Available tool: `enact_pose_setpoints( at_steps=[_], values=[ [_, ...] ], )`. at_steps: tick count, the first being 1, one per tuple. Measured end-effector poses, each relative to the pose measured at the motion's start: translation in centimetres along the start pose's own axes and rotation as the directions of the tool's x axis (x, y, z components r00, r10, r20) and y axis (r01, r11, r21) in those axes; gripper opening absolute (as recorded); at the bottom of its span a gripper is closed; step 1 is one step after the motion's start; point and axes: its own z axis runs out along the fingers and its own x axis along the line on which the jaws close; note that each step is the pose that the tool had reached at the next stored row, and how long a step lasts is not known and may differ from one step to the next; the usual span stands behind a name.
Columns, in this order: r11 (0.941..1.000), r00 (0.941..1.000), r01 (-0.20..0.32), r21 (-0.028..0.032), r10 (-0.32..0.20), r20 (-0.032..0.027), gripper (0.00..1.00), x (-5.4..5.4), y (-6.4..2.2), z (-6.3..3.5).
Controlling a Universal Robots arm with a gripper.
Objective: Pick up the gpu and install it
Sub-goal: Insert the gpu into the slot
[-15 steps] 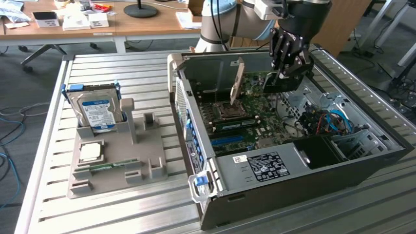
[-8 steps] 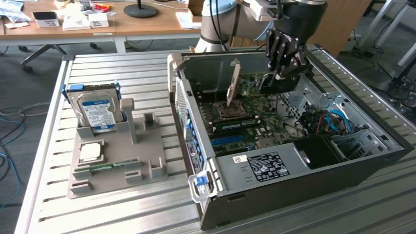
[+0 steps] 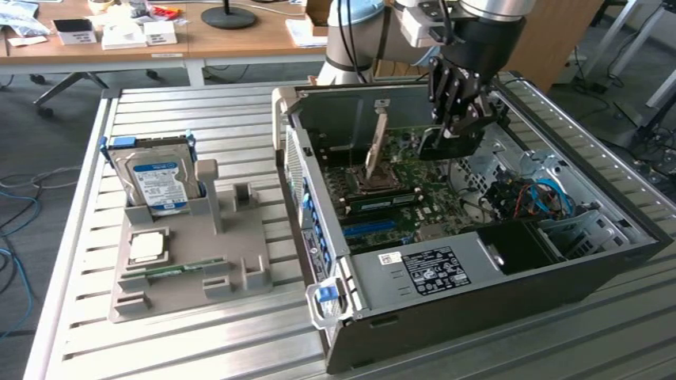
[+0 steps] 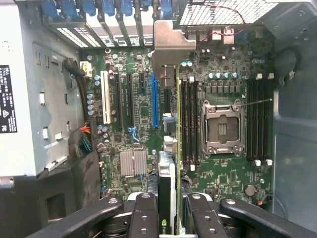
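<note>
Wrist view: the jaws are closed to a narrow gap on the gpu (image 4: 167, 188), pinching it edge-on, and the card runs away from them to its silvery bracket (image 4: 167, 47). Below the jaws lies the motherboard (image 4: 133, 114) inside the computer case (image 3: 476, 317), its blue expansion slot (image 4: 155, 101) just beside the card's line, so the step in hand looks like installing, not picking up. Seating calls for the card's edge square over a slot, bracket at the case's rear.
</note>
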Motion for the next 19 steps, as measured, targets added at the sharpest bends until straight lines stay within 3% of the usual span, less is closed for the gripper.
enact_pose_setpoints(
  at_steps=[13, 19],
  values=[
    [1.0000, 1.0000, 0.000, 0.0001, 0.000, -0.0004, 0.27, 0.4, 1.36, 1.73],
    [1.0000, 1.0000, 0.000, 0.0000, 0.000, -0.0005, 0.27, 0.5, 1.48, 1.88]
  ],
)
